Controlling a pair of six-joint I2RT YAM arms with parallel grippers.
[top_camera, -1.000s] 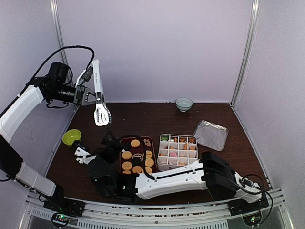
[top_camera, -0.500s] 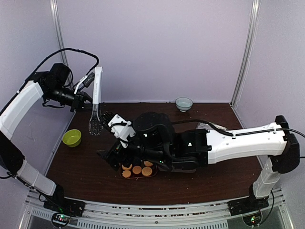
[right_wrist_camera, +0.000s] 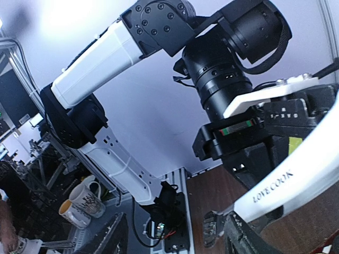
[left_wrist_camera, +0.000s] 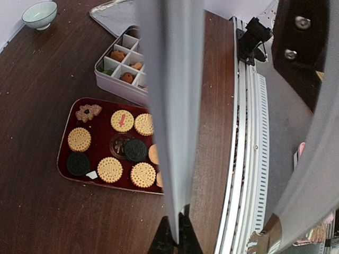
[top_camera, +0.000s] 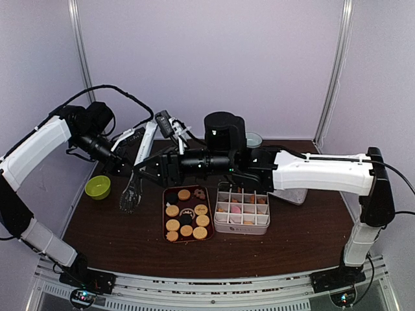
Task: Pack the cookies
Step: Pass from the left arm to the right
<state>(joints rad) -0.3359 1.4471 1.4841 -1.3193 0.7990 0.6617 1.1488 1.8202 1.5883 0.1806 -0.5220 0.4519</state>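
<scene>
Now, arms: two; both reach over the left half of the table [top_camera: 117, 236] and meet at the tongs
Left end effector [top_camera: 123, 165]: clenched on the tongs [top_camera: 130, 196]; one pair, its head hanging low over the table, left of the tray; the two tong arms fill much of the left wrist view
Right end effector [top_camera: 146, 170]: just beside the tongs, on their right; in its own wrist view the fingers stand apart, with a tong arm lettered LOVE COOK by one of them; whether it grips cannot be told
Cookies [top_camera: 172, 225]: on one dark red tray [top_camera: 163, 220] at mid-table, and in one white divided box [top_camera: 241, 227] just right of the tray
Tray count: ten show in the left wrist view; seven round golden, two of them half hidden by the tongs; two round dark; one brown and irregular; more may lie behind the tongs
Box count: four compartments across; several hold cookies, one of them pink; too small to count further
Bowls: two; green bowl [top_camera: 97, 186] near the table's left edge; pale bowl [left_wrist_camera: 39, 13] at the back
Lid: one, silvery [top_camera: 295, 194], right of the box, partly under the right arm
</scene>
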